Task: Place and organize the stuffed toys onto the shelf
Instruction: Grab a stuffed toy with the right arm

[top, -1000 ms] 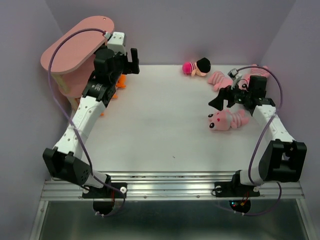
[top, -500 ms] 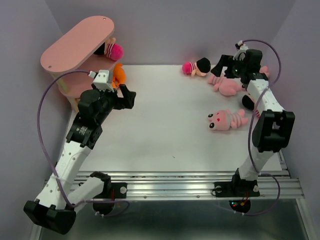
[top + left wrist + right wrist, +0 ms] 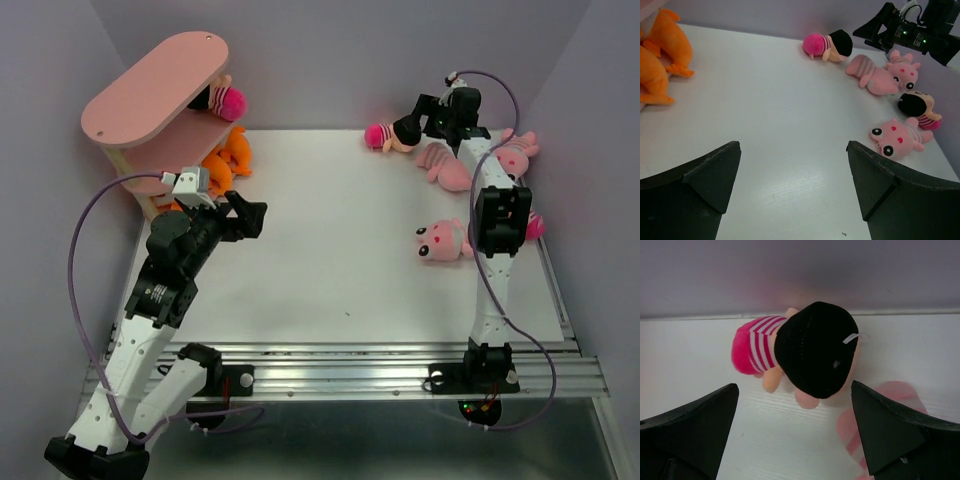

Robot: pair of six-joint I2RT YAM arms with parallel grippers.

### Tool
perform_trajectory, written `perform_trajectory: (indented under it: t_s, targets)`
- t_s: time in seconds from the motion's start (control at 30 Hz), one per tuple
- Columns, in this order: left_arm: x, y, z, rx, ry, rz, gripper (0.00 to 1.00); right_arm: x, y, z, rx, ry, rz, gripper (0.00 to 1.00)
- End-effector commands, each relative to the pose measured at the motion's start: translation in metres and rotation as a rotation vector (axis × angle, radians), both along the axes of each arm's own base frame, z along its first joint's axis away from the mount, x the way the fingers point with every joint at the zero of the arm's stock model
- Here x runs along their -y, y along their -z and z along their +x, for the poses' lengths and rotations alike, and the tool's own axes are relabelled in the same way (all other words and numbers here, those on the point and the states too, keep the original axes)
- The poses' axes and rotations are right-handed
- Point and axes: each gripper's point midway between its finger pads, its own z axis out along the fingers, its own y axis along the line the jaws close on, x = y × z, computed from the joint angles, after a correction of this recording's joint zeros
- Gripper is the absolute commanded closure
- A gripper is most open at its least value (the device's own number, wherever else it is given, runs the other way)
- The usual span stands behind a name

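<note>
Overhead and wrist views of the two-arm station. The pink three-tier shelf [image 3: 155,85] stands at the far left corner of the white tabletop [image 3: 330,250]. On its middle board lies a black-haired doll in magenta stripes [image 3: 220,98]. Orange plush toys [image 3: 228,155] [image 3: 660,55] crowd its right end; whether they rest on the lowest board or on the tabletop cannot be told. The left gripper [image 3: 248,215] [image 3: 792,145] hangs in front of the shelf, jaws spread wide and empty, facing away from it across the table. Far to the right of the shelf, against the back wall, a second doll [image 3: 395,133] [image 3: 810,352] [image 3: 829,44] lies on its side, magenta body toward the shelf and black head away from it. The right gripper [image 3: 428,112] [image 3: 794,386] hovers just beyond that head, on the side away from the shelf, its jaws fully apart; in the wrist view the doll is framed in the gap ahead of the tips, and neither finger touches it. Farther still from the shelf lie three pink striped animals [image 3: 445,165] [image 3: 515,150] [image 3: 445,240] and a third doll [image 3: 920,107], all untouched.
</note>
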Motion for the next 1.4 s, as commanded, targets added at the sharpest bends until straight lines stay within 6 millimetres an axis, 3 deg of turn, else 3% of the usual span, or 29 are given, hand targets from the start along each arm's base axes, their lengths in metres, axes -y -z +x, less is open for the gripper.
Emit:
perform_trajectory:
  t_s: [0.0,0.33,0.53,0.63,0.73,0.83,0.87,0.9,0.93,0.97,1.0,1.07,1.1,1.13,1.17,1.2,1.23,1.27,1.3,1.33,1.37]
  targets:
    - [0.003,-0.003,-0.003,0.013,0.013,-0.042,0.01,0.008,-0.005,0.028,0.067,0.067,-0.001,0.03]
    - [0.010,0.009,-0.004,-0.019,0.043,-0.074,0.01,-0.001,0.054,0.041,0.033,0.071,0.040,0.28]
    - [0.017,0.017,-0.008,-0.038,0.084,-0.080,0.01,-0.010,0.053,0.045,0.090,0.035,0.084,0.54]
    - [0.023,0.022,-0.010,-0.047,0.121,-0.084,0.01,-0.013,0.054,0.047,0.108,0.021,0.092,0.72]
    - [0.029,0.025,-0.013,-0.059,0.160,-0.087,0.01,-0.021,0.061,0.041,0.092,-0.026,0.103,0.99]
    - [0.036,0.029,-0.015,-0.072,0.201,-0.094,0.01,-0.028,0.047,0.031,0.113,-0.081,0.109,0.99]
    - [0.040,0.030,-0.017,-0.076,0.227,-0.098,0.01,-0.033,0.057,0.020,0.097,-0.115,0.116,0.99]
    - [0.042,0.037,-0.018,-0.085,0.238,-0.100,0.01,-0.035,0.035,0.014,0.133,-0.135,0.112,0.99]
    - [0.045,0.040,-0.018,-0.097,0.251,-0.108,0.01,-0.037,0.026,0.009,0.166,-0.157,0.101,0.99]
    - [0.048,0.046,-0.020,-0.109,0.274,-0.113,0.01,-0.041,0.040,-0.006,0.132,-0.190,0.103,0.99]
    - [0.051,0.049,-0.021,-0.118,0.287,-0.116,0.01,-0.043,0.015,-0.015,0.173,-0.213,0.092,0.99]
    - [0.057,0.061,-0.024,-0.160,0.324,-0.123,0.01,-0.049,0.005,-0.032,0.194,-0.276,0.066,0.99]
    - [0.060,0.057,-0.023,-0.139,0.339,-0.133,0.01,-0.049,0.016,-0.044,0.165,-0.285,0.065,0.99]
    - [0.062,0.057,-0.023,-0.140,0.354,-0.142,0.01,-0.051,0.011,-0.053,0.168,-0.305,0.062,0.99]
    - [0.068,0.059,-0.025,-0.144,0.388,-0.168,0.01,-0.057,-0.011,-0.066,0.206,-0.360,0.051,0.99]
    - [0.071,0.061,-0.026,-0.147,0.406,-0.184,0.01,-0.059,-0.014,-0.076,0.214,-0.389,0.042,0.99]
    - [0.075,0.061,-0.028,-0.150,0.427,-0.200,0.01,-0.061,-0.001,-0.091,0.183,-0.411,0.039,0.99]
    - [0.080,0.063,-0.031,-0.170,0.456,-0.224,0.01,-0.065,-0.021,-0.106,0.216,-0.450,0.040,0.99]
    - [0.082,0.065,-0.031,-0.167,0.466,-0.234,0.01,-0.063,-0.009,-0.123,0.182,-0.470,0.048,0.99]
    - [0.084,0.068,-0.031,-0.175,0.472,-0.237,0.01,-0.065,-0.011,-0.134,0.190,-0.502,0.040,0.99]
    - [0.085,0.071,-0.032,-0.183,0.478,-0.244,0.01,-0.072,-0.030,-0.154,0.219,-0.560,0.047,0.99]
